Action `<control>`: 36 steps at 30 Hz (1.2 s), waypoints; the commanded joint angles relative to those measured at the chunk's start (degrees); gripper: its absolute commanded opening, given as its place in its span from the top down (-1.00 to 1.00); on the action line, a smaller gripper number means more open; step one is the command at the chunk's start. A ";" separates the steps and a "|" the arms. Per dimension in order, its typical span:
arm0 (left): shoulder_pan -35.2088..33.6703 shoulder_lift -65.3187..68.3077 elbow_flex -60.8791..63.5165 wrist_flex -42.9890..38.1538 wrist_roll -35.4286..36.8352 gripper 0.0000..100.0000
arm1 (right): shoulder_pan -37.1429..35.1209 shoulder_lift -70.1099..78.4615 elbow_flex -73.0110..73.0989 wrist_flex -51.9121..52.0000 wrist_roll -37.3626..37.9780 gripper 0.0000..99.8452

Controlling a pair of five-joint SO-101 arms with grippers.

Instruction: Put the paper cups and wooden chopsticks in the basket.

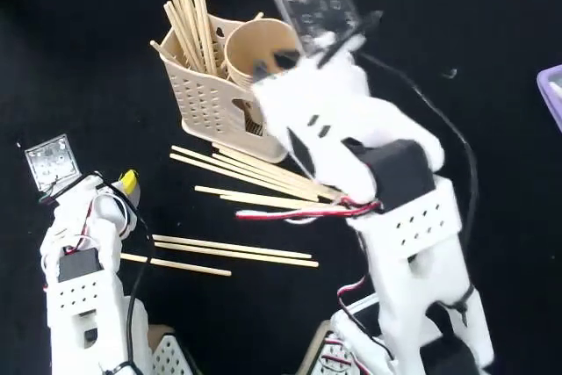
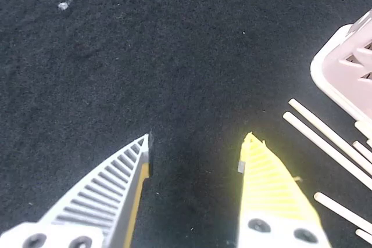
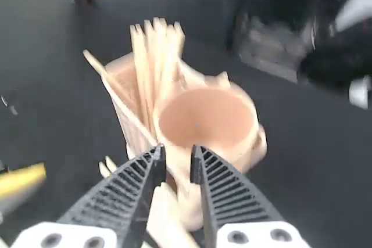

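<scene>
A perforated beige plastic basket point(image 1: 211, 103) holds upright wooden chopsticks point(image 1: 189, 32) and a stack of round paper cups point(image 1: 261, 52). Loose chopsticks point(image 1: 250, 175) lie on the black counter point(image 1: 492, 32) beside the basket. The left end effector point(image 2: 197, 143) is spread wide. The right end effector point(image 3: 175, 155), above the basket, is slightly spread and empty.

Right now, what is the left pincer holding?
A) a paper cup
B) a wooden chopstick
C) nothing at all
C: the left pincer is open, with just the black table between its tips, and the chopsticks lie off to one side of it.
</scene>
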 commanded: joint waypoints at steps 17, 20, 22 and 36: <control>-0.31 -0.70 -0.75 -0.97 -0.62 0.50 | 2.29 -27.30 68.97 -47.03 -5.10 0.84; -0.31 -0.70 -0.75 -0.97 -0.62 0.50 | 2.46 -27.03 72.84 -51.96 -8.00 0.84; -0.13 -0.70 -0.75 -0.97 -0.62 0.50 | 2.46 -27.03 75.38 -54.77 -10.20 0.84; -0.22 -0.70 -0.57 -0.97 -0.62 0.50 | -2.02 -26.95 83.65 -70.07 -16.18 0.68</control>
